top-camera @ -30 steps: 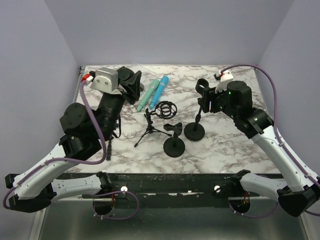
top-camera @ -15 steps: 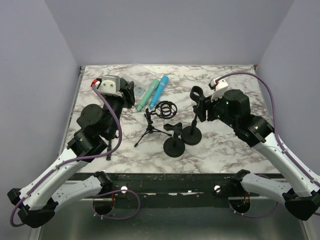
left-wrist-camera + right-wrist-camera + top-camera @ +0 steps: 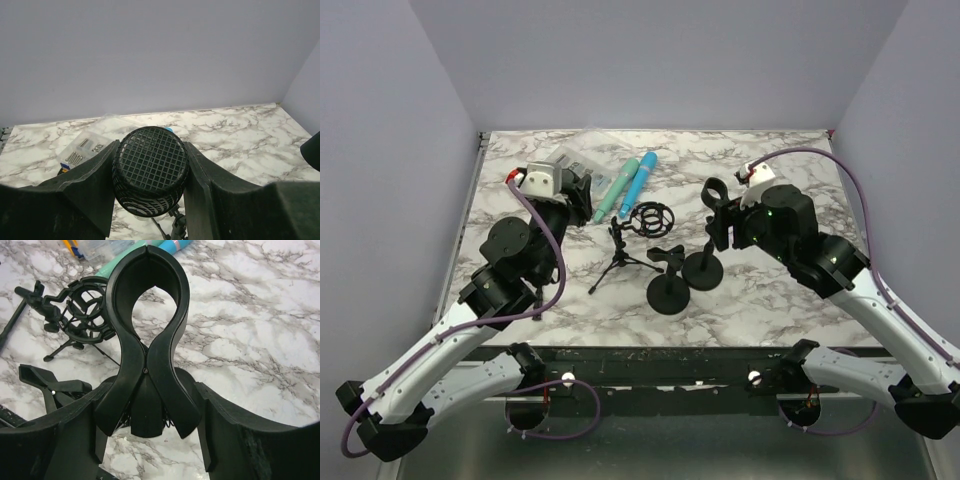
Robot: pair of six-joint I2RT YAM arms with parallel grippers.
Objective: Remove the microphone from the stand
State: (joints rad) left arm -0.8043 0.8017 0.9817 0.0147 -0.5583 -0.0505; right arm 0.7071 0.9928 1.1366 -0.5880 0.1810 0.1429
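Note:
My left gripper (image 3: 151, 145) is shut on a black microphone (image 3: 150, 170), whose mesh head fills the gap between the fingers. In the top view this gripper (image 3: 582, 186) is at the back left, apart from the stands. My right gripper (image 3: 148, 390) is opening around the lower handles of the black stand clip (image 3: 146, 315), whose ring is empty. In the top view the right gripper (image 3: 720, 215) is at that clip (image 3: 713, 190) above its round base (image 3: 703, 268).
A second round-base stand (image 3: 668, 295) with a clip sits beside the first. A tripod stand with a shock mount (image 3: 650, 218) stands mid-table. A teal microphone (image 3: 615, 190) and a blue one (image 3: 640, 176) lie at the back. A box of screws (image 3: 82, 150) lies far left.
My left arm has lowered and drawn back towards the near left with the black microphone. My right gripper and its stand have shifted slightly left and nearer.

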